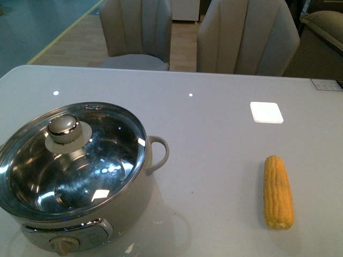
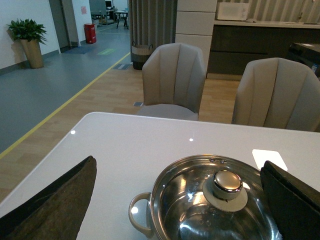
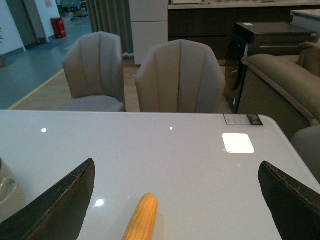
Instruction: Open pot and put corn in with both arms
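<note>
The cream-white pot (image 1: 136, 201) stands at the table's front left, closed by a glass lid (image 1: 102, 160) with a shiny knob (image 1: 64, 127). The yellow corn (image 1: 278, 191) lies flat at the front right, lengthwise toward me. Neither arm shows in the front view. In the left wrist view my left gripper (image 2: 180, 200) is open, above and on the near side of the pot (image 2: 145, 227), fingers wide either side of the lid knob (image 2: 227, 182). In the right wrist view my right gripper (image 3: 182, 200) is open, with the corn (image 3: 141, 218) lying between its fingers below.
The white table (image 1: 203, 112) has a bright square light patch (image 1: 266, 112) at the right. Two beige chairs (image 1: 246, 35) stand behind its far edge. A small dark tag (image 3: 242, 119) lies at the far right corner.
</note>
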Action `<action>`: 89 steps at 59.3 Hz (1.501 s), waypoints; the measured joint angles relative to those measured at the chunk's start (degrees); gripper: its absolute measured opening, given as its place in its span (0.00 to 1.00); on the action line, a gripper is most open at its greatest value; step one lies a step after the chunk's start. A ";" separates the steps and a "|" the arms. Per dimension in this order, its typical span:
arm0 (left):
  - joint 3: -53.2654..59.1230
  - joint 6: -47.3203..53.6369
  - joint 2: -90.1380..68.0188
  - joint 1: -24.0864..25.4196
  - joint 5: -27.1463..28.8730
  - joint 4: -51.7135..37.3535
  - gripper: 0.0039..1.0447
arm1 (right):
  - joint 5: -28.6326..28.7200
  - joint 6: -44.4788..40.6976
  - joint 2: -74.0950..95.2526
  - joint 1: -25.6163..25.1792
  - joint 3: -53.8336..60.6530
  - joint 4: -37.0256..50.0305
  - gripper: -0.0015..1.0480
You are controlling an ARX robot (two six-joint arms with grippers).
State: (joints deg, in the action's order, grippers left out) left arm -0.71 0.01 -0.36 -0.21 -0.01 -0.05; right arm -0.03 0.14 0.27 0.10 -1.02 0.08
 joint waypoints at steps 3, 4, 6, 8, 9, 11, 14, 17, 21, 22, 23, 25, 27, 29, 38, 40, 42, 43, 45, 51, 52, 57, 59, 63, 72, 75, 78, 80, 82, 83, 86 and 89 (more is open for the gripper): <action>0.00 0.00 0.00 0.00 0.00 0.00 0.94 | 0.00 0.00 -0.02 0.00 0.00 0.00 0.92; 0.00 0.00 0.00 0.00 0.00 0.00 0.94 | 0.00 0.00 0.00 0.00 0.00 0.00 0.92; 0.00 0.00 0.00 0.00 0.00 0.00 0.94 | 0.00 0.00 0.00 0.00 0.00 0.00 0.92; 0.00 0.00 0.00 0.00 0.00 0.00 0.94 | 0.00 0.00 0.00 0.00 0.00 0.00 0.92; 0.00 0.00 0.00 0.00 0.00 0.00 0.94 | 0.00 0.00 0.00 0.00 0.00 0.00 0.92; 0.00 0.00 0.00 0.00 0.00 0.00 0.94 | 0.00 0.00 0.00 0.00 0.00 0.00 0.92; 0.00 0.00 0.00 0.00 0.00 0.00 0.94 | 0.00 0.00 0.00 0.00 0.00 0.00 0.92; 0.00 0.00 0.00 0.00 0.00 0.00 0.94 | 0.00 0.00 0.00 0.00 0.00 0.00 0.92; 0.00 0.00 0.00 0.00 0.00 0.00 0.94 | 0.00 0.00 0.00 0.00 0.00 0.00 0.92; 0.00 0.00 0.00 0.00 0.00 0.00 0.94 | 0.00 0.00 0.00 0.00 0.00 0.00 0.92; 0.00 0.00 0.00 0.00 0.00 0.00 0.94 | 0.00 0.00 0.00 0.00 0.00 0.00 0.92; 0.00 0.00 0.00 0.00 0.00 0.00 0.94 | 0.02 0.00 -0.02 0.00 0.00 0.00 0.92; -0.46 -0.70 -0.74 -0.20 0.92 1.46 0.94 | 0.02 0.00 0.00 0.00 0.00 0.00 0.92; -4.20 -3.04 -5.29 -1.14 3.65 10.80 0.94 | -0.02 0.00 0.00 0.00 0.00 0.00 0.92; -10.67 -6.73 -19.17 -2.67 4.59 20.00 0.94 | 0.02 0.00 0.00 0.00 0.00 0.00 0.92; -11.39 -6.75 -21.14 -2.86 4.39 18.47 0.94 | 0.02 0.00 0.00 0.00 0.00 0.00 0.92; -12.48 -6.69 -24.00 -3.04 4.11 15.96 0.94 | 0.02 0.00 0.00 0.00 0.00 0.00 0.92; -12.76 -6.58 -24.85 -3.04 4.02 14.56 0.94 | 0.02 0.00 0.00 0.00 0.00 0.00 0.92; -13.84 -6.05 -28.46 -3.04 3.89 10.25 0.94 | 0.04 0.00 0.00 0.00 0.00 0.00 0.92; -15.93 -5.49 -38.80 -3.37 3.04 -0.85 0.94 | 0.02 0.00 0.00 0.00 0.00 0.00 0.92; -16.37 -5.22 -41.51 -3.65 3.13 -3.54 0.94 | 0.02 0.00 0.00 0.00 0.00 0.00 0.92; -18.16 -4.13 -52.28 -5.03 3.26 -14.03 0.94 | 0.02 0.00 0.00 0.00 0.00 0.00 0.92; -19.10 -3.43 -57.59 -5.73 3.74 -18.80 0.94 | 0.02 0.00 0.00 0.00 0.00 0.00 0.92; -20.79 -2.95 -65.20 -6.62 4.09 -24.85 0.94 | 0.02 0.00 0.00 0.00 0.00 0.00 0.92; -25.24 -2.27 -80.13 -9.07 2.95 -33.27 0.94 | 0.02 0.00 0.00 0.00 0.00 0.00 0.92; -26.27 -1.90 -83.41 -9.66 2.51 -35.10 0.94 | 0.02 0.00 0.00 0.00 0.00 0.00 0.92; -27.17 -1.46 -86.36 -10.05 2.16 -36.96 0.94 | 0.02 0.00 0.00 0.00 0.00 0.00 0.92; -27.69 -1.22 -88.15 -10.19 2.08 -37.97 0.94 | 0.02 0.00 0.00 0.00 0.00 0.00 0.92; -28.22 -1.05 -89.85 -10.29 2.08 -38.77 0.94 | 0.02 0.00 0.00 0.00 0.00 0.00 0.92; -28.52 -0.96 -90.97 -10.32 2.08 -39.28 0.94 | 0.02 0.00 0.00 0.00 0.00 0.00 0.92; -29.07 -0.90 -93.02 -10.34 1.92 -40.13 0.94 | 0.02 0.00 0.00 0.00 0.00 0.00 0.92; -29.66 -0.92 -95.30 -10.36 1.79 -41.00 0.94 | 0.02 0.00 0.00 0.00 0.00 0.00 0.92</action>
State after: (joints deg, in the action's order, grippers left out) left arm -30.37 -0.91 -95.66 -10.57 1.78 -41.06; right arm -0.01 0.14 0.27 0.10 -1.02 0.08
